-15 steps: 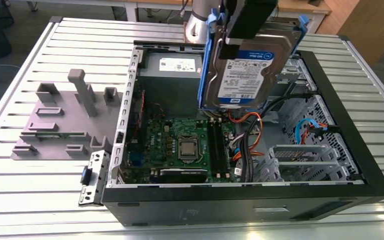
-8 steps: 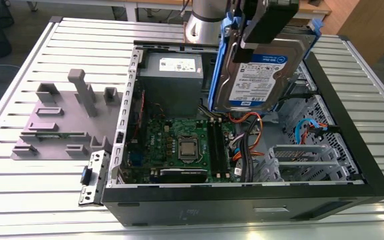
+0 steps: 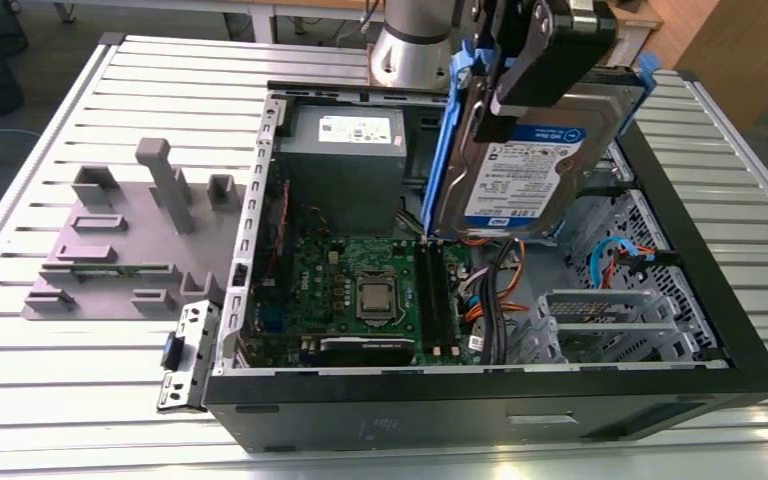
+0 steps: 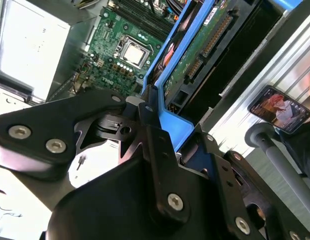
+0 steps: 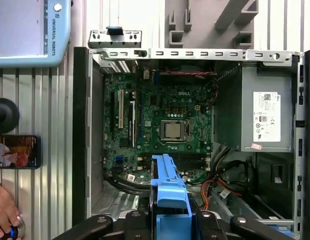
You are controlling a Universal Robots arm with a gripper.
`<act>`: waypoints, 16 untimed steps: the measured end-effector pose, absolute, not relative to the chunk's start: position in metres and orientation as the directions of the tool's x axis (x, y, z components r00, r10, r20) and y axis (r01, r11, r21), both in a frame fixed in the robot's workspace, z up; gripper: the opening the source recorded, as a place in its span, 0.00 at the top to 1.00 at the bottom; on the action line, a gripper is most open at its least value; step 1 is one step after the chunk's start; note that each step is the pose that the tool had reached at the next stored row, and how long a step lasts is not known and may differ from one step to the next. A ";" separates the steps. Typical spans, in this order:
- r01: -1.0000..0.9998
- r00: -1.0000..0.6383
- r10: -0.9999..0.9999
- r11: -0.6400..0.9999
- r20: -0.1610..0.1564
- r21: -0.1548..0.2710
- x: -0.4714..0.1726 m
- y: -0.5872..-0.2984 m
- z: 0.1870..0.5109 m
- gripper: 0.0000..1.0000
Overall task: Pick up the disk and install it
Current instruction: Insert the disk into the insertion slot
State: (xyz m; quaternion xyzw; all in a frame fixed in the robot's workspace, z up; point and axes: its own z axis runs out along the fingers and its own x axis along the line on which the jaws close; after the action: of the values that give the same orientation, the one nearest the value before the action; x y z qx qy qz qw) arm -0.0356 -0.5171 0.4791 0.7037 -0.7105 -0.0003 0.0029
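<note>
A ribbed aluminium table [image 3: 37, 400] carries an open, boxy black computer case [image 3: 491, 400]. Above the case's middle, nearer its far edge, hangs the flat rectangular disk [image 3: 524, 180], framed in glossy blue plastic and clamped by the black gripper [image 3: 511, 105].

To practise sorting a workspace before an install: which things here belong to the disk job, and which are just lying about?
In the job: the open computer case; the disk, held above it by the gripper.
Lying about: the grey plastic fixture beside the case; the smartphone.
</note>
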 end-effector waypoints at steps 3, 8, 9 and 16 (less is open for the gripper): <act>-1.000 -0.010 -1.000 0.010 0.004 0.005 -0.035 -0.522 0.479 0.63; -1.000 -0.009 -1.000 0.009 0.004 0.005 -0.024 -0.525 0.479 0.63; -1.000 -0.009 -1.000 0.009 0.004 0.005 -0.020 -0.526 0.479 0.63; -1.000 -0.009 -1.000 0.009 0.004 0.005 -0.008 -0.528 0.478 0.63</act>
State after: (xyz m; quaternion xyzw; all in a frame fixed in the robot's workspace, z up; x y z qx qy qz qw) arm -0.0081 -0.5278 0.4784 0.7037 -0.7104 -0.0005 0.0031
